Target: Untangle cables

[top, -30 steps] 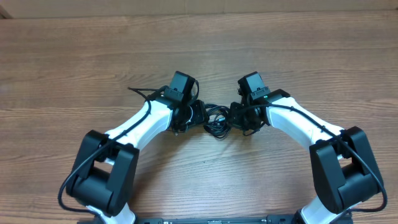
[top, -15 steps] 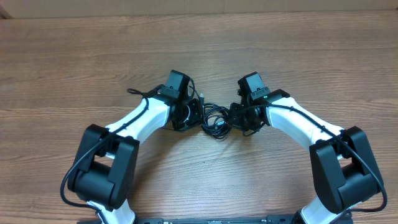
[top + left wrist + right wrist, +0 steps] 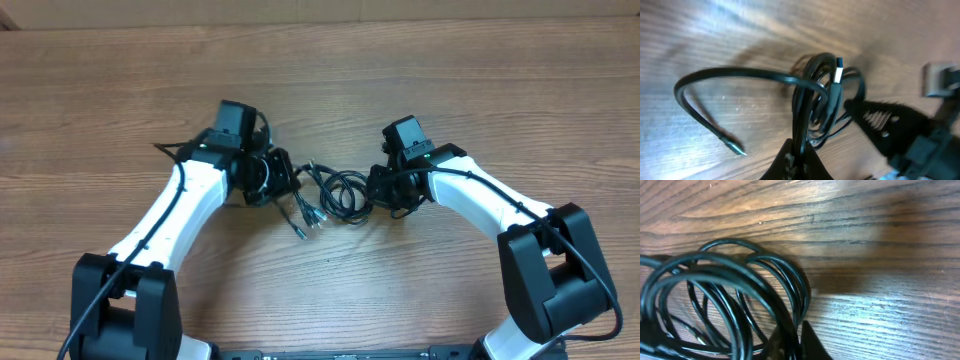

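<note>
cables (image 3: 340,190): no print I could read
table (image 3: 450,80): no readable markings, just wood grain

my left wrist view is blurred, my left gripper (image 3: 799,157) mostly cut off by its bottom edge. the cables (image 3: 725,295) run off the right wrist view's left edge. overhead, their plugs (image 3: 308,215) are too small to identify.

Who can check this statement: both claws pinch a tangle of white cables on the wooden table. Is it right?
No. The cables are black, not white, as the overhead view shows. Both the left claw and right claw do pinch them on the wooden table.
</note>
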